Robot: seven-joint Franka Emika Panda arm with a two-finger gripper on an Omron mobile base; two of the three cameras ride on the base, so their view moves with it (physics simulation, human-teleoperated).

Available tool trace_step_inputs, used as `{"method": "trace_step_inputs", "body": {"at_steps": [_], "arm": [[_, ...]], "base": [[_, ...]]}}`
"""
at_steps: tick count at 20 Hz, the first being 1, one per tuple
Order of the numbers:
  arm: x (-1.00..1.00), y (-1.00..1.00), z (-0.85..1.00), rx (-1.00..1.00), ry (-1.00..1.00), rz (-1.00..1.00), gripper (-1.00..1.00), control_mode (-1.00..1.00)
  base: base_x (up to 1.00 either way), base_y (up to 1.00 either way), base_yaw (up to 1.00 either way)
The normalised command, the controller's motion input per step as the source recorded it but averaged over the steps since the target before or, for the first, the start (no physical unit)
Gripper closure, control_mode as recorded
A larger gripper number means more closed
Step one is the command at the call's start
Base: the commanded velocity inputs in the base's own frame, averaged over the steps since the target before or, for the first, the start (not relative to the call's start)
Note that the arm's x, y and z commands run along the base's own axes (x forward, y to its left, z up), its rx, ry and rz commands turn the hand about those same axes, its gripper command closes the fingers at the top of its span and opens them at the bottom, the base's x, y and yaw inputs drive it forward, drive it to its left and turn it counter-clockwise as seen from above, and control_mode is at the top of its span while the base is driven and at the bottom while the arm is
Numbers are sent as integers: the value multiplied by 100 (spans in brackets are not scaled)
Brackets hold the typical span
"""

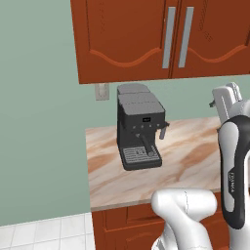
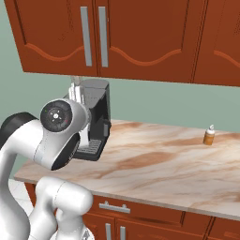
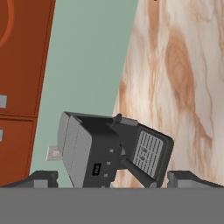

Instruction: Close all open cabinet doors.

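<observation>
Fingertips poke up at bottom of hand view, gripper (image 3: 112, 178) spread wide with jaws far apart, holding nothing. Between them sits coffee machine (image 3: 111, 151), rolled sideways in frame because the hand is rolled; it actually stands upright on counter (image 1: 190, 156) against the green wall. Arm (image 2: 58, 133) folds up close over the base, wrist raised beside the machine, probably a neutral carry pose that keeps it off the counter while looking for doors.

Cabinet doors (image 1: 124, 36) hang on the wall above the machine, a pair meeting at the middle with two silver handles (image 1: 169, 37) side by side. Right base view shows same pair (image 2: 58, 35) plus another door further right (image 2: 220, 40). All seen here lie flush with the cabinet front, faces pointing out into the room toward the robot; none looks swung out. Long axis of each door and handle runs vertical. Hand view catches a door strip (image 3: 22, 87) at left edge, tilted by the roll.

Small bottle (image 2: 209, 136) stands well apart on the right of counter. Judgement: any open door is likely elsewhere, outside these frames.
</observation>
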Motion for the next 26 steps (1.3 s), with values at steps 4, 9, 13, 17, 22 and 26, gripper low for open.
{"method": "trace_step_inputs", "body": {"at_steps": [4, 9, 13, 17, 22, 26], "arm": [[0, 0, 0, 0, 0, 0, -100, 100], [0, 0, 0, 0, 0, 0, -100, 100], [0, 0, 0, 0, 0, 0, -100, 100], [0, 0, 0, 0, 0, 0, -100, 100], [0, 0, 0, 0, 0, 0, -100, 100], [0, 0, 0, 0, 0, 0, -100, 100]], "base": [[-11, 0, 0], [-50, 0, 0], [-62, -2, 0], [-49, -2, 0], [-6, 15, -4], [0, 40, -33]]}}
